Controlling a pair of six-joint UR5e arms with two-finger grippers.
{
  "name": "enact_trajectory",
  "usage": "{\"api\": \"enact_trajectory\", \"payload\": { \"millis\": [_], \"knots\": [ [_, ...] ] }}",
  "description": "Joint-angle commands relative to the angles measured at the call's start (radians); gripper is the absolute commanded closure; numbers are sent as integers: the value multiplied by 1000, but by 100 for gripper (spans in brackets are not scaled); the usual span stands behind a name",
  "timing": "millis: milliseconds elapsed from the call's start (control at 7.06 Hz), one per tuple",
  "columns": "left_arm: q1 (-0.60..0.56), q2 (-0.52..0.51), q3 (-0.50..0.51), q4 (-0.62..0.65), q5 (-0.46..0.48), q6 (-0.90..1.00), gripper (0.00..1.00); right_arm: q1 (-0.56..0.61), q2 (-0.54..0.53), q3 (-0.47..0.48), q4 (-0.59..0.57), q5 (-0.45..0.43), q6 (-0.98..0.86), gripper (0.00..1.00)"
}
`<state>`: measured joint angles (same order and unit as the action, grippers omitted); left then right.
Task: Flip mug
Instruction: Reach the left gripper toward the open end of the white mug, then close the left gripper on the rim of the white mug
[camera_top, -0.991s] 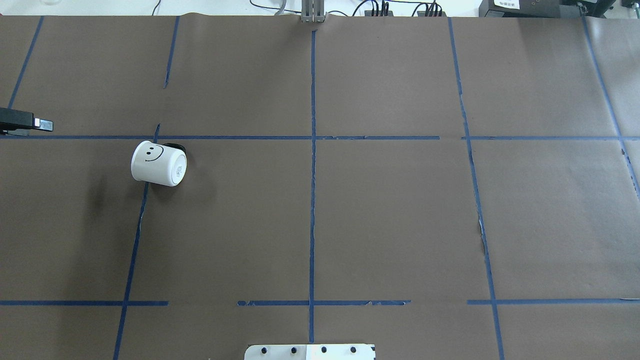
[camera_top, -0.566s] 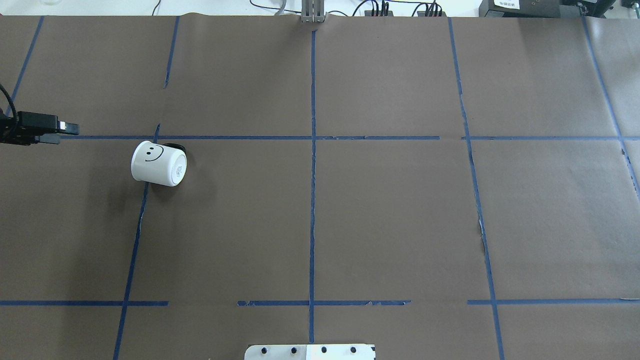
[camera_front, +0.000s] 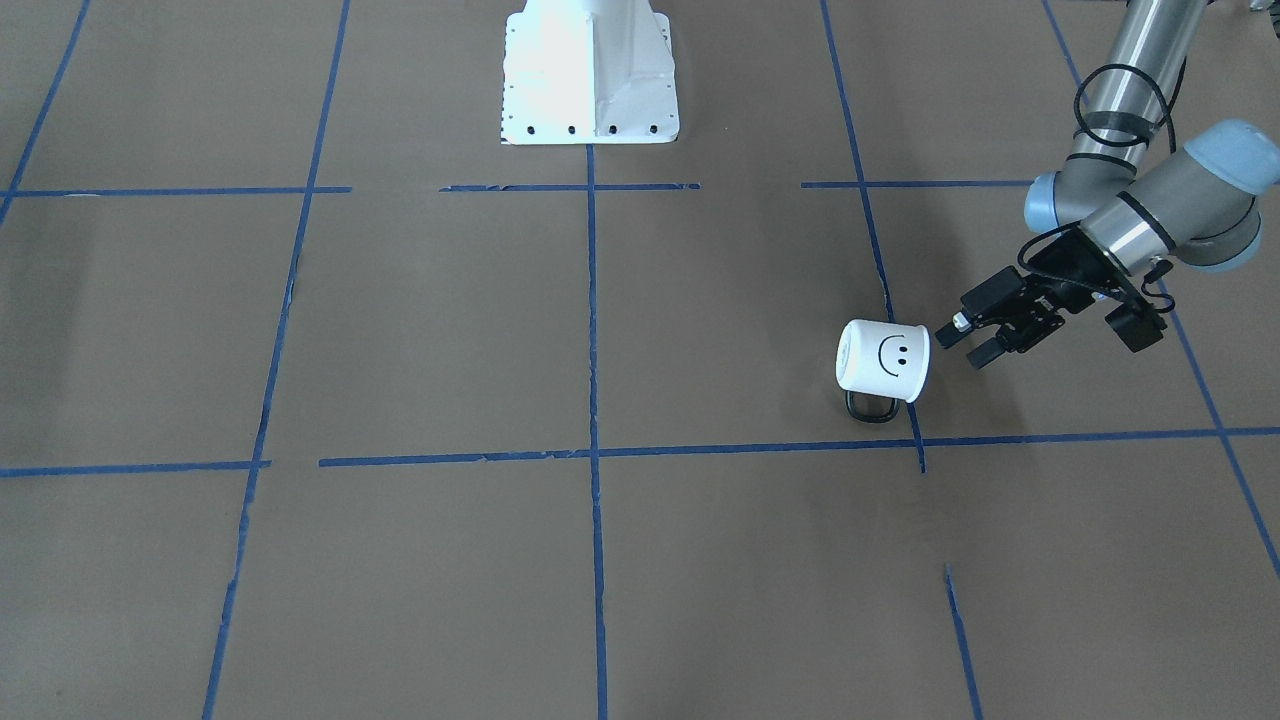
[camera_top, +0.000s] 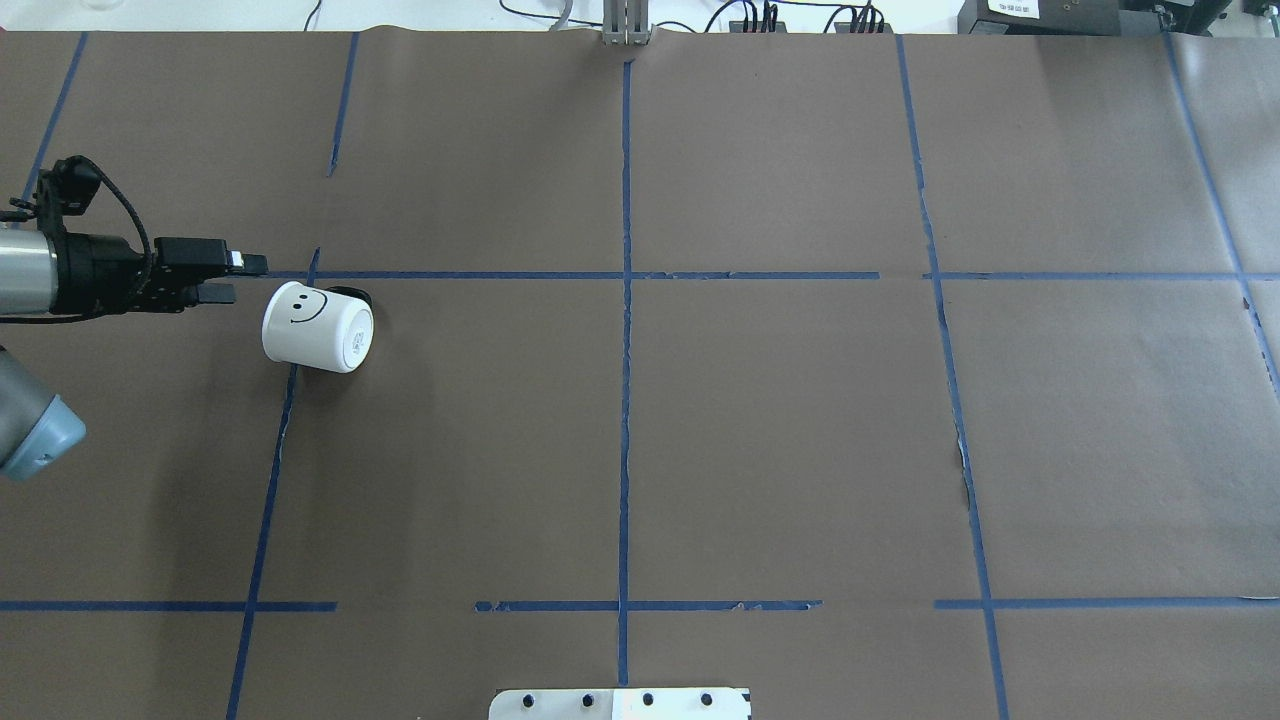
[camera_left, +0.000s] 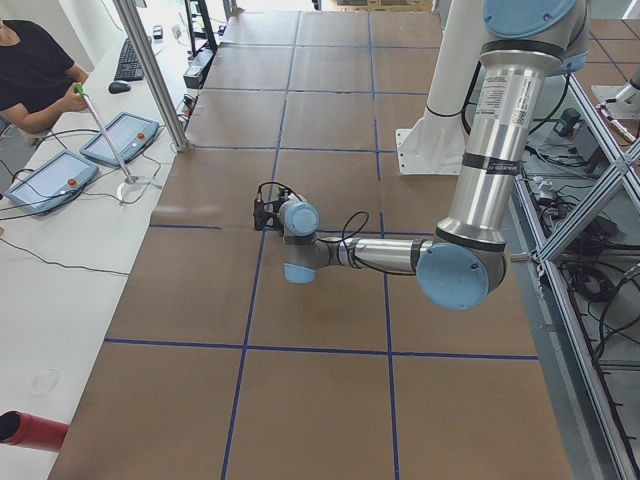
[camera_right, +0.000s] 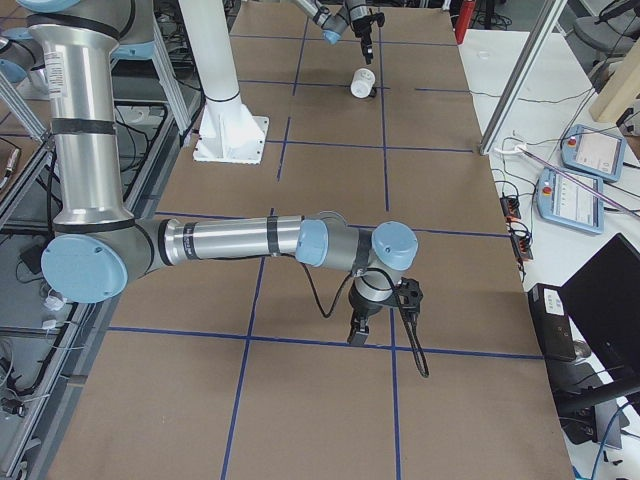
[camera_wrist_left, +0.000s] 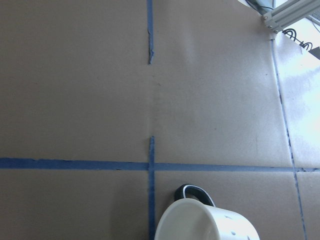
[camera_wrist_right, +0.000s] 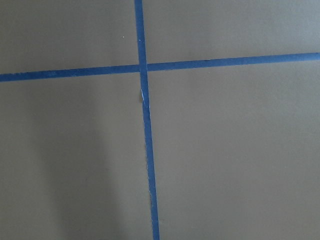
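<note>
The white mug (camera_top: 318, 327) with a black smiley lies on its side on the brown paper-covered table (camera_top: 780, 430), left of centre. Its open mouth faces left and its black handle (camera_top: 352, 295) is on the far side. It also shows in the front view (camera_front: 883, 360), the right side view (camera_right: 362, 82) and, as an open rim, in the left wrist view (camera_wrist_left: 202, 225). My left gripper (camera_top: 238, 279) is open and empty, tilted down above the table, just left of the mug's mouth and apart from it (camera_front: 962, 345). My right gripper (camera_right: 358, 335) hangs over bare table far away; I cannot tell its state.
Blue tape lines (camera_top: 626, 300) divide the table into squares. The robot's white base plate (camera_top: 620, 703) sits at the near edge. A metal post (camera_top: 626, 25) and cables stand at the far edge. An operator (camera_left: 30, 70) and tablets are beyond the far edge.
My left gripper has moved right from the view's left edge to just beside the mug's mouth. The mug has not moved.
</note>
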<state>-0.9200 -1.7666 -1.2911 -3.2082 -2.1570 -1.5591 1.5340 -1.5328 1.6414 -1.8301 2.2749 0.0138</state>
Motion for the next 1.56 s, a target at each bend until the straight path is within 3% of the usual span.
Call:
{"api": "enact_trajectory", "payload": {
  "millis": [0,566,850,991,1416],
  "knots": [
    [36,-22,16,-7,14,-13,0,0,-1,0,0,0,0,0],
    [61,-42,24,-5,14,-13,0,0,-1,0,0,0,0,0],
    [67,-50,29,-4,14,-13,6,0,0,0,0,0,0,0],
    [70,-51,27,-4,14,-13,13,0,0,0,0,0,0,0],
    [72,-51,27,-4,12,-15,48,0,0,0,0,0,0,0]
  ]
}}
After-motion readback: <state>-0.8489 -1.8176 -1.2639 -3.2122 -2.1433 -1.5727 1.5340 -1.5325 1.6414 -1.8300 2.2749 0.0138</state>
